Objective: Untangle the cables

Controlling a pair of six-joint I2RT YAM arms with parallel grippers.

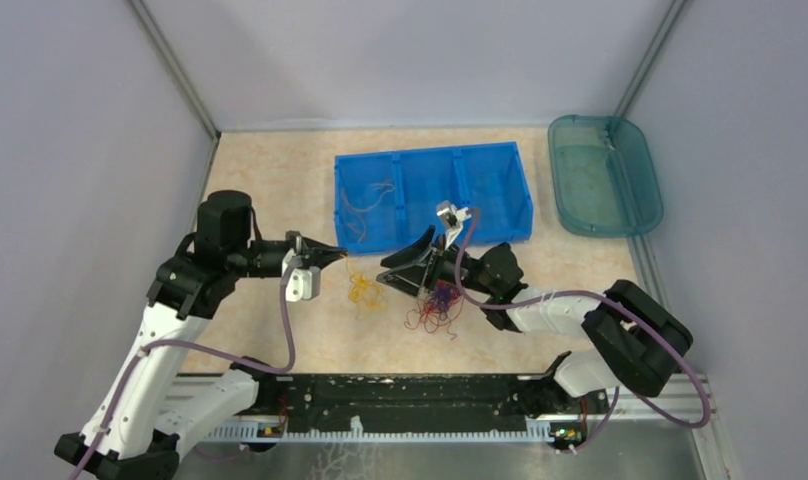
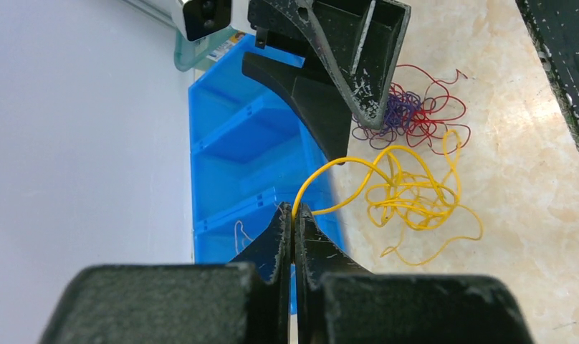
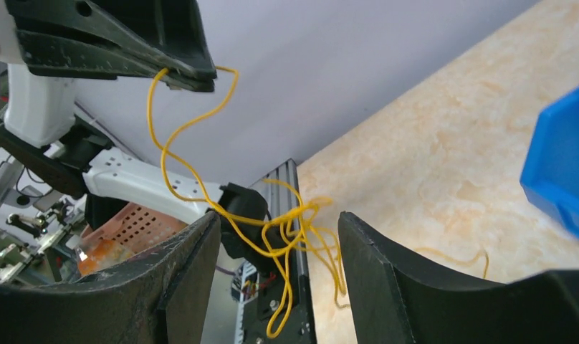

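My left gripper [image 1: 342,256] is shut partway along a yellow cable [image 2: 322,175] and holds it above the table. The strand runs down to a loose yellow bunch [image 1: 365,292], which also shows in the left wrist view [image 2: 412,193]. A red and dark purple tangle [image 1: 438,308] lies to its right, also seen in the left wrist view [image 2: 415,111]. My right gripper [image 1: 405,270] is open and empty, above the far edge of that tangle. In the right wrist view the yellow bunch [image 3: 295,228] hangs in the gap ahead of my open right gripper [image 3: 278,223].
A blue three-compartment bin [image 1: 430,152] stands behind the cables; its left compartment holds a pale thin wire [image 1: 365,195]. A teal tray [image 1: 652,190] sits at the back right. The black rail [image 1: 410,395] runs along the near edge. Walls close in left and right.
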